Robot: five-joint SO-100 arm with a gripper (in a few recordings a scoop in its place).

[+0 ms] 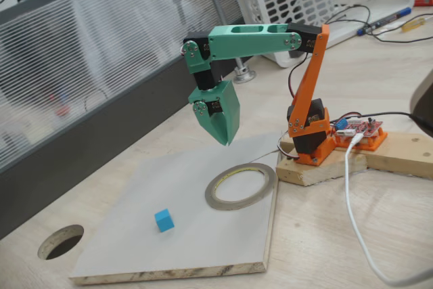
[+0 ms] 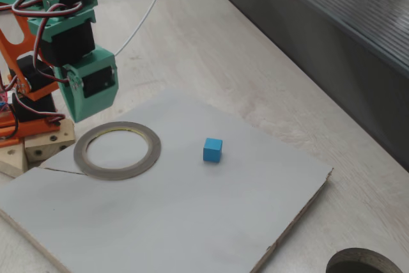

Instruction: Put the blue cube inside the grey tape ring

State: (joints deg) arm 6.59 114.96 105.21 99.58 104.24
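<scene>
The blue cube (image 1: 164, 220) (image 2: 213, 149) lies alone on the grey board (image 1: 135, 248) (image 2: 192, 215), a few cube-widths from the grey tape ring (image 1: 209, 194) (image 2: 154, 152). The ring lies flat on the board's corner nearest the arm's base, and its hollow centre holds nothing. My gripper (image 1: 224, 141) (image 2: 82, 118) hangs point down in the air above the ring's far rim. Its jaws are shut and hold nothing. It is well apart from the cube.
A round dark hole (image 1: 61, 240) (image 2: 364, 263) is cut in the tabletop beyond the board's edge. The arm's orange base (image 1: 311, 140) sits on wooden blocks (image 1: 318, 167) beside the ring, with a white cable (image 1: 358, 228) trailing off. A grey partition (image 1: 81, 72) lines one side.
</scene>
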